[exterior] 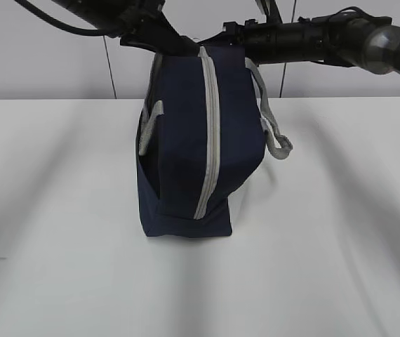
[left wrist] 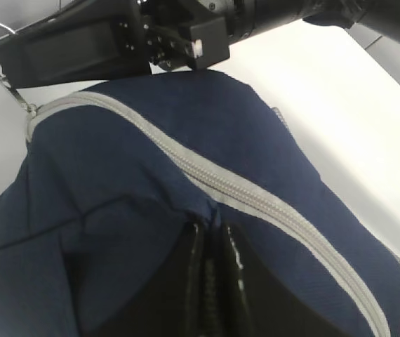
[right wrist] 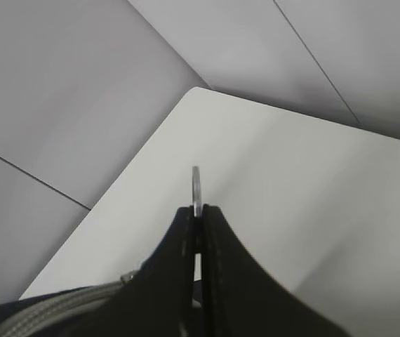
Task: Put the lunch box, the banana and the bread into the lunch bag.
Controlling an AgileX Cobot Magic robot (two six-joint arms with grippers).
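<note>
- Both sets of jaws are clenched: the left gripper (left wrist: 210,232) pinches a fold of the lunch bag's fabric beside the zipper, and the right gripper (right wrist: 198,217) is clamped on the metal ring pull (right wrist: 196,184).
- Exterior view: the lunch bag (exterior: 186,140) stands upright on the white table (exterior: 60,246), near the middle, its grey zipper (exterior: 210,133) running down the face towards us. Both arms meet above its top edge. A grey strap handle (exterior: 274,133) droops off the right side. No lunch box, banana or bread lies anywhere on the table.
- Left wrist view: looking down over the bag, the zipper reads as closed along the whole stretch I can see, ending at the ring by the right arm's gripper (left wrist: 3,70).
- Right wrist view: the ring stands on edge between the closed fingers, with a bit of zipper tape at the lower left.
- My guess is the food is already inside and the zipping is at or near its end; I cannot see into the bag to confirm.
</note>
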